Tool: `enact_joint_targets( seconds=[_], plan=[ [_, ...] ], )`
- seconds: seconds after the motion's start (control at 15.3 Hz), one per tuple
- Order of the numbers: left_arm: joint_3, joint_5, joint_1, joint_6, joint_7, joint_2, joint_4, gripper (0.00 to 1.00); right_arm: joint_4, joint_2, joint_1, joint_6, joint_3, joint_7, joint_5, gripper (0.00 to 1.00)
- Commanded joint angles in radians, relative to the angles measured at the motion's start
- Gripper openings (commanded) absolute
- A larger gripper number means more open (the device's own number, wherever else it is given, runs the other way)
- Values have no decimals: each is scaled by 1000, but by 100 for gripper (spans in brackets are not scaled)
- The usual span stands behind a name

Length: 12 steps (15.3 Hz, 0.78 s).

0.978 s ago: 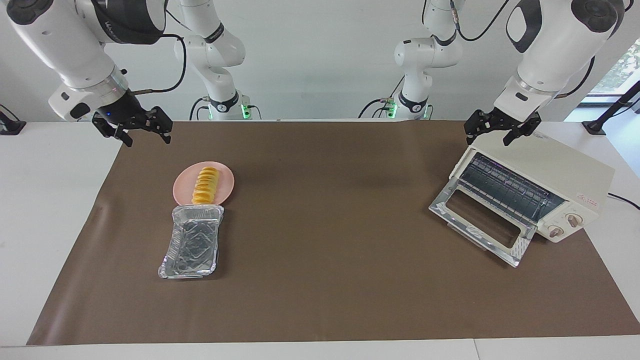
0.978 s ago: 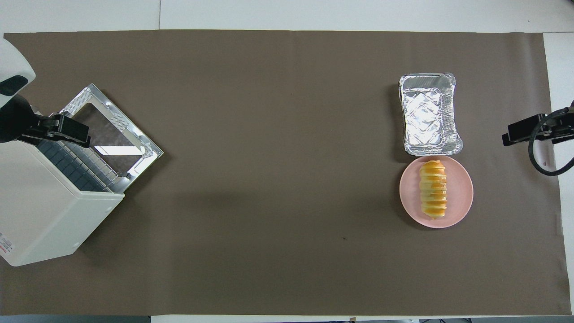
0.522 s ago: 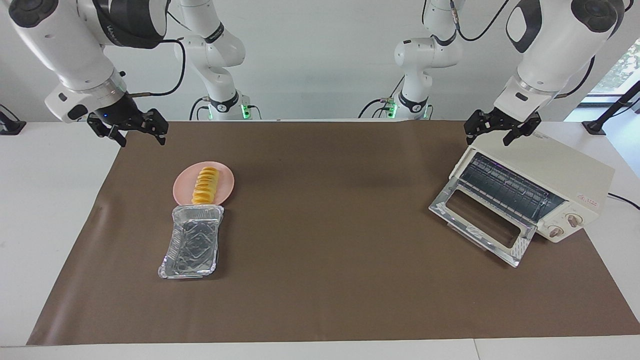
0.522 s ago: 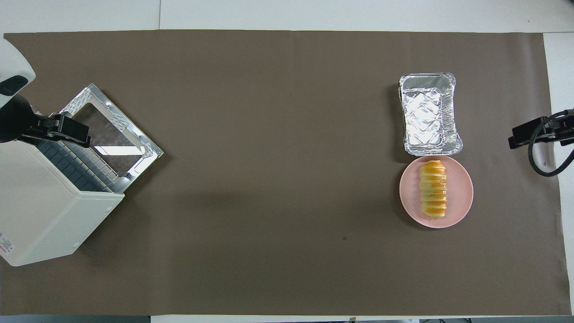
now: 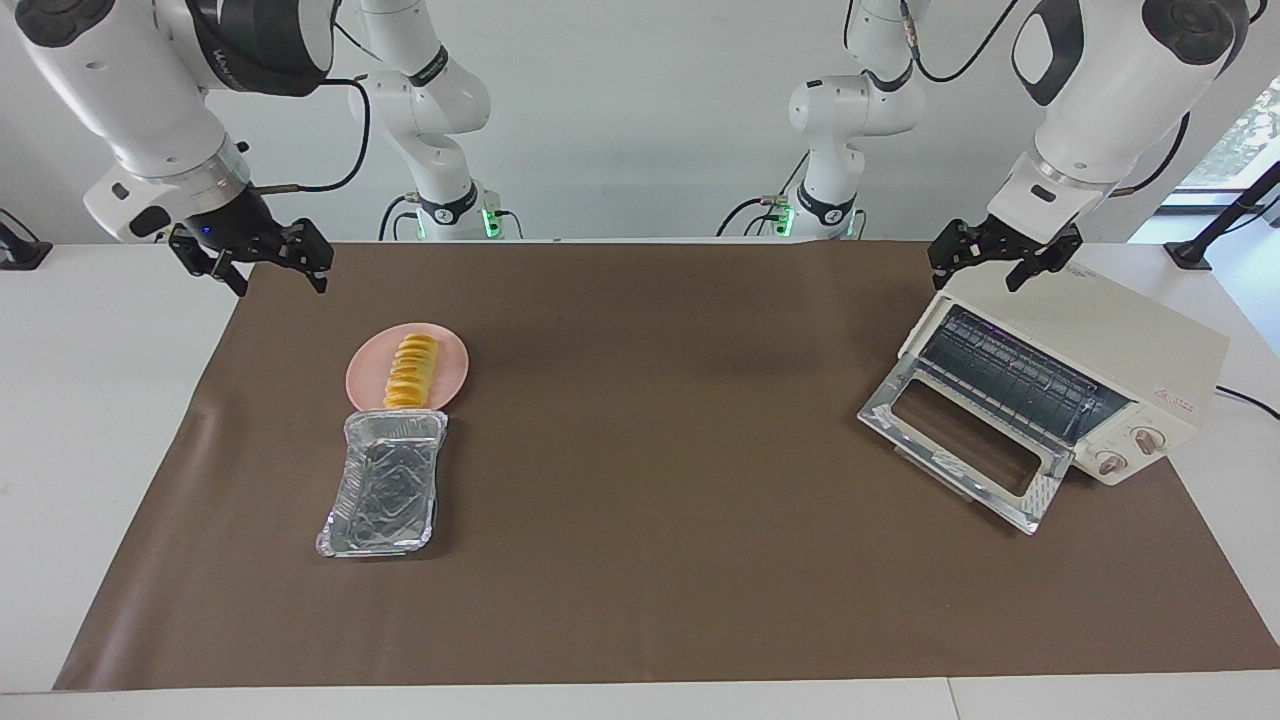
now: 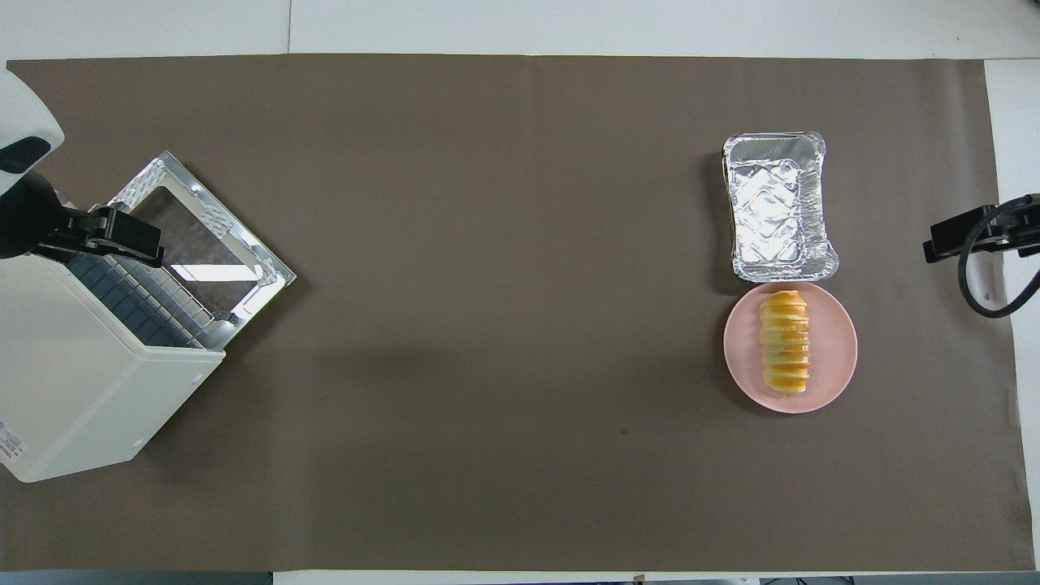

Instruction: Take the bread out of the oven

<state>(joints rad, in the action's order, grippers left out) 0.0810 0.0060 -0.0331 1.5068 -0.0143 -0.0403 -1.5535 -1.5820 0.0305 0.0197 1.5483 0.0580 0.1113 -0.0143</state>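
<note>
In overhead view, both grippers' fingers apart, cut off at frame edges; bread (image 5: pixel 410 372) on plate (image 5: pixel 452 375).

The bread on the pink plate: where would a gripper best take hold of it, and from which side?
Probably mid-length, from straight above. The bread lies flat along the pink plate, long and narrow, so fingers should close across its width; the foil tray crowds its end farther from the robots.

bread (image 5: pixel 410 372) on plate (image 5: pixel 453 365), tray (image 5: pixel 385 485) touching plate, oven (image 5: pixel 1080 370) well apart
</note>
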Motion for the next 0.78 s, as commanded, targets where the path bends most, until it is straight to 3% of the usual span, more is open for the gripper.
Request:
enact_joint_targets(
  seconds=[0.0,0.72],
  plan=[
    [2,-23,12,13,-13,30,-33,100,17,11,3,4,-7,-10,-12,100],
    [2,-23,12,13,-13,30,-33,100,17,8,3,9,-6,-12,-12,100]
  ],
)
